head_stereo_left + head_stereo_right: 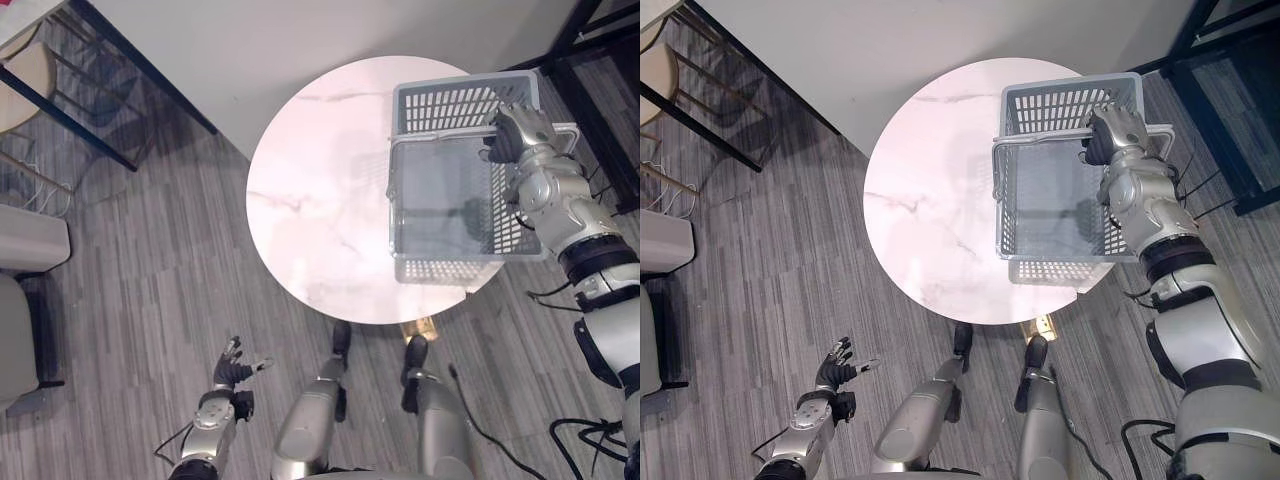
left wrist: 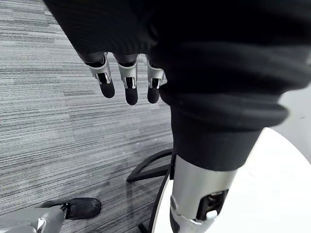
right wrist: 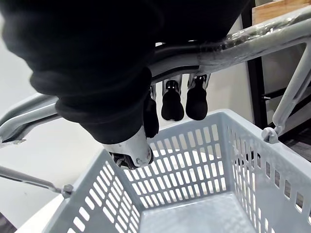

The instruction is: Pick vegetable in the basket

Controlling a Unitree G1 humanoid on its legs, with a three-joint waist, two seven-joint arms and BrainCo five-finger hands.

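Note:
A grey plastic basket (image 1: 440, 268) stands on the right side of the round white marble table (image 1: 310, 200). Its inside looks bare in the right wrist view. My right hand (image 1: 520, 130) is right of the middle of the raised handle (image 1: 440, 140). Seen from the right wrist, the fingers (image 3: 172, 104) curl over the handle bar (image 3: 243, 46). My left hand (image 1: 232, 372) hangs low over the floor at my left side, away from the table. Its fingers (image 2: 129, 82) are straight and hold nothing.
A black-framed table and a chair (image 1: 60, 90) stand at the upper left. A black shelf frame (image 1: 590, 40) is close to the basket at the upper right. A grey seat (image 1: 25, 250) is at the left edge. A white wall (image 1: 250, 40) runs behind the table.

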